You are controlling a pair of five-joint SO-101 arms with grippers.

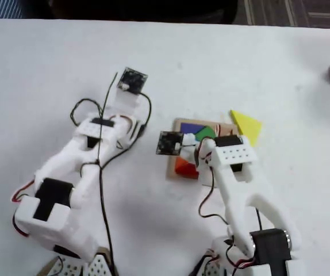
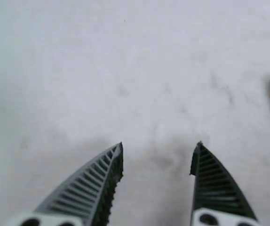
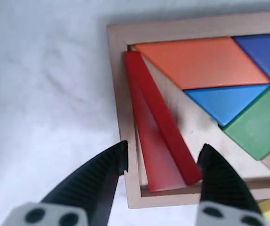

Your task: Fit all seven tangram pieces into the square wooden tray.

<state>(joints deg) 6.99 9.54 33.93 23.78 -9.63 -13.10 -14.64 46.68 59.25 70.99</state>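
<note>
Fingers of the right end effector (image 3: 163,162) stand apart and hold nothing. They hover low over one corner of the square wooden tray (image 3: 118,94). One finger is outside the tray wall and the other is above the inside. The red piece (image 3: 158,127) lies just ahead, between the two. This piece is not seated: it looks tilted, with one long edge raised and the face sloping down toward the wall.

Its long axis runs nearly along that wall, from the fingers to the corner where the orange piece (image 3: 201,61) begins. So the fingers straddle the red piece across its narrow side, and I judge that the coming move depends on this relation. If they close here, they may catch the wall together with the piece.

Beyond it, the orange piece, the dark blue piece (image 3: 266,52), the light blue piece (image 3: 222,101) and the green piece (image 3: 257,125) lie flat in the tray. The yellow triangle (image 1: 246,125) is outside, on the table (image 1: 50,57), just beside the tray on the side away from the left arm.

The left end effector (image 2: 156,155) is open too, over bare table with the tray off to one side. The right arm is clearly the nearer one.
</note>
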